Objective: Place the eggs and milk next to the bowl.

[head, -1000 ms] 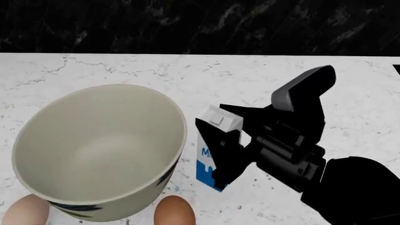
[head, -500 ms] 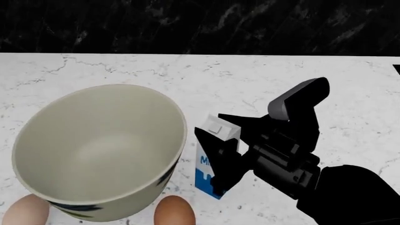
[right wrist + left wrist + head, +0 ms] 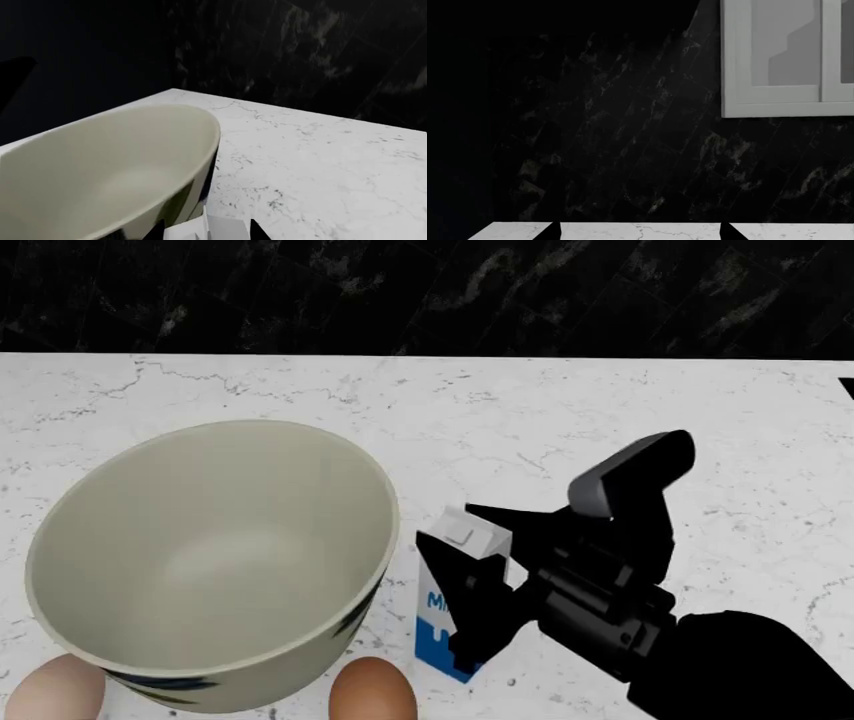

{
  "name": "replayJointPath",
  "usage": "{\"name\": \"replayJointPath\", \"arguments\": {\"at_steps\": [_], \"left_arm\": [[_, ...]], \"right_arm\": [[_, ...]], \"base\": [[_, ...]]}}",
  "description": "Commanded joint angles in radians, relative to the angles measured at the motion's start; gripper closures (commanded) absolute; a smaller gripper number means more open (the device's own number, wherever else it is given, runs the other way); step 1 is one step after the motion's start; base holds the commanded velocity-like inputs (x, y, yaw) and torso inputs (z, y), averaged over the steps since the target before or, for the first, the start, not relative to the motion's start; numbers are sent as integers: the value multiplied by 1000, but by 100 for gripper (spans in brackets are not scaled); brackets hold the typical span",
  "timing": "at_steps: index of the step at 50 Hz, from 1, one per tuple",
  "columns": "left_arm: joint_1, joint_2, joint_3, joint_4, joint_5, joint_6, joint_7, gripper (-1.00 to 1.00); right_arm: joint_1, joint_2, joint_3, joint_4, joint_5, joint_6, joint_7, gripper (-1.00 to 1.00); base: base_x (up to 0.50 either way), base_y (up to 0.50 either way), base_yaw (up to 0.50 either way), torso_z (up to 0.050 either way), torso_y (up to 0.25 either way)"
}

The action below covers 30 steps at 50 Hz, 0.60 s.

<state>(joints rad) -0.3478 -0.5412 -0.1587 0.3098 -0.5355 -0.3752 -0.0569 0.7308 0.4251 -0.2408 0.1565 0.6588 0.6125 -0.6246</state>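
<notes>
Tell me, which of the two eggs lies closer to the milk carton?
The darker orange-brown egg. It lies in front of the bowl, beside the milk carton. The pale pinkish egg lies on the bowl's far-left side.

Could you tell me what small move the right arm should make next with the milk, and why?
Probably lower a little more, then open. The right gripper is closed on the milk, which already stands right beside the bowl, near the orange-brown egg. Whether the carton's base touches the counter cannot be told.
</notes>
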Motion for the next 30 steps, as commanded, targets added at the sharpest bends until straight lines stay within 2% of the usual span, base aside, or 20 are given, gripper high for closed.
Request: {"name": "replayJointPath", "arguments": {"at_steps": [1,24,25,30], "left_arm": [[10,3,-6,-5,-10,9,8,-100],[12,2,-3,-3,-13,13,7,-100],[13,2,-2,-3,-12,14,7,-100],[12,3,1,0,-14,11,6,-100]], "right_arm": [[-8,5,12,-2,11,-25,-22,100],[-27,5,2,26,6,-32,-22,100],[-26,5,4,27,9,-30,-21,-100],[-32,15,2,27,6,-39,-31,-100]], "base": [[0,0,0,0,0],[0,0,0,0,0],[0,0,0,0,0],[0,0,0,0,0]]}}
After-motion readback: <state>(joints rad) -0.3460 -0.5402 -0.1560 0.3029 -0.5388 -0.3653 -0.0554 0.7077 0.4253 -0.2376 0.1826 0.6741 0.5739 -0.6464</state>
